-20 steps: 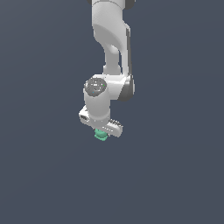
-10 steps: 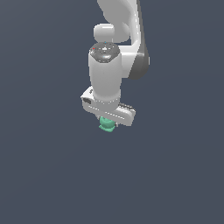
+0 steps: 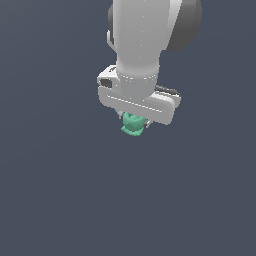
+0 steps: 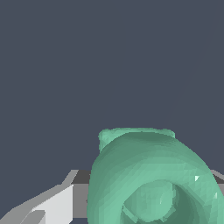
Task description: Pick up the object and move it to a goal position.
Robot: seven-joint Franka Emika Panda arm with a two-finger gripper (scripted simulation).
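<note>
Item: small teal-green lumpy rounded object [image 3: 133, 125], faceted surface, with a ring-like hollow at one end and a broader flared part beyond it [image 4: 151, 179].

Location: carried under the white two-fingered hand [image 3: 135, 121] of the white arm, with only its lower part showing below the hand's body in the exterior view. No counter edge, corner or contact shadow can be made out against the plain dark grey ground, so its height above any surface cannot be told.

State of hand: clenched on the object, fingers almost entirely hidden behind the body; the wrist view shows a grey-white finger [image 4: 52, 205] just beside the piece.

Handling, as judged: likely light (it is much smaller than the hand) and stiff, showing no squash under the grip. The rounded, bumpy sides probably offer small contact patches, so it may twist or slip if swung sharply.

Where to hold: across the narrower rounded middle, between the ring end and the flare, which appears to be roughly where it is held now.

No goal marker shows in either view.
</note>
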